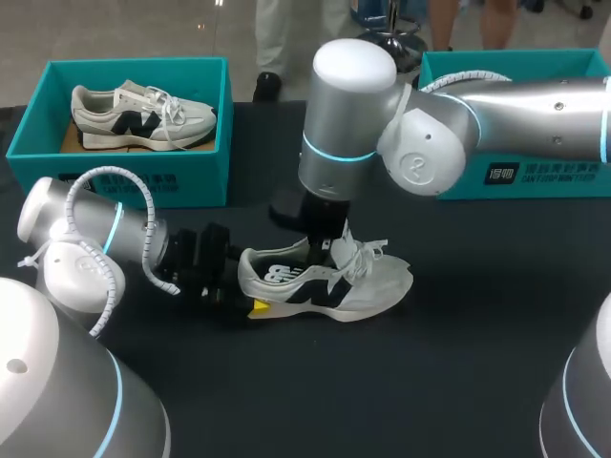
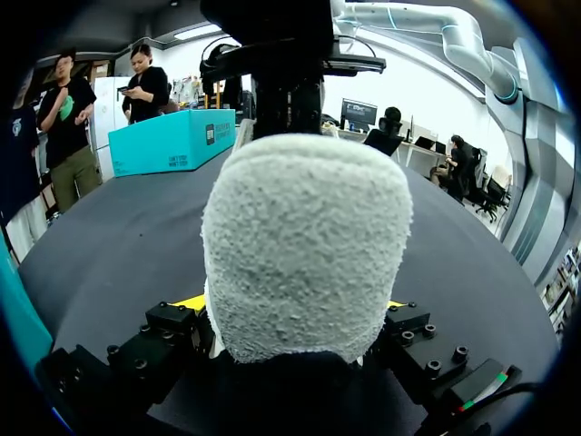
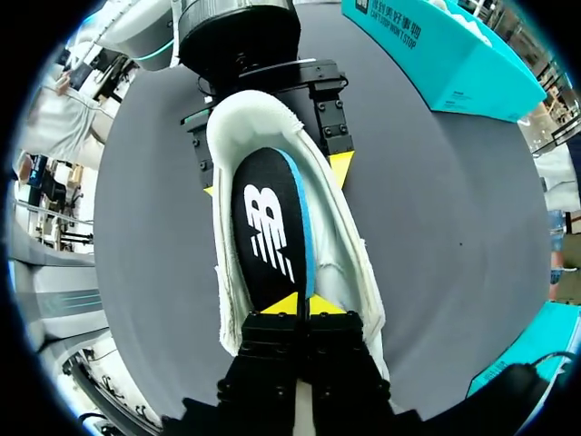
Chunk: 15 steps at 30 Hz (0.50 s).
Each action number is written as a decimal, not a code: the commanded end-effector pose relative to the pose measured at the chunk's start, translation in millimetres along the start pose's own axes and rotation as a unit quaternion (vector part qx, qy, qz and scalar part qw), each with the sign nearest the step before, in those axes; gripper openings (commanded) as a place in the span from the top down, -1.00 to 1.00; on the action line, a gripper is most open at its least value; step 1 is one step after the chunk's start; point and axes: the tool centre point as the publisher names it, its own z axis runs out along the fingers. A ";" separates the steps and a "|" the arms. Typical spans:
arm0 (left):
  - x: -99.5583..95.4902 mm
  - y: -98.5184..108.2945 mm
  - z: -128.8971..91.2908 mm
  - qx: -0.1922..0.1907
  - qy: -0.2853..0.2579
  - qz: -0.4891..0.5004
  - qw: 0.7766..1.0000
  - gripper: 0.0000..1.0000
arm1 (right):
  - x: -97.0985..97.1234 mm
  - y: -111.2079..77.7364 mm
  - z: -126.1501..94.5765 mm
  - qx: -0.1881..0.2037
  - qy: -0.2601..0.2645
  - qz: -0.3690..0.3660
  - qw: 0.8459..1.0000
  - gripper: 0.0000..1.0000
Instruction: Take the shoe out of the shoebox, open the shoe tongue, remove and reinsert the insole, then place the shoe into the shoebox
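Note:
A white and grey shoe [image 1: 368, 286] lies on the black table, toe to the right. My left gripper [image 1: 246, 284] comes in from the left and holds the fuzzy grey heel [image 2: 304, 245], one yellow-tipped finger [image 2: 192, 302] on each side. My right gripper [image 1: 327, 250] reaches down from above into the shoe's mouth. In the right wrist view its yellow tips [image 3: 298, 304] are pinched together on the blue-edged black insole [image 3: 263, 227], which carries a white logo and stands partly raised inside the shoe [image 3: 349, 263]. The laces hang loose around the tongue.
A teal shoebox [image 1: 205, 124] at the back left holds a second shoe [image 1: 143, 114]. Another teal shoebox [image 1: 535, 176] stands at the back right, under my right arm. Bare black tabletop [image 1: 401, 382] lies in front of the shoe.

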 end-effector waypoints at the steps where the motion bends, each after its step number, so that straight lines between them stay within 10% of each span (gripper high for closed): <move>1: -1.0 5.4 7.8 -0.002 -0.001 0.000 1.000 1.00 | 1.5 -11.2 -4.6 -0.006 -0.007 0.007 1.000 1.00; 15: -1.0 5.4 7.8 -0.002 -0.001 0.000 1.000 1.00 | -9.7 -20.6 -19.5 -0.045 -0.029 0.008 0.999 1.00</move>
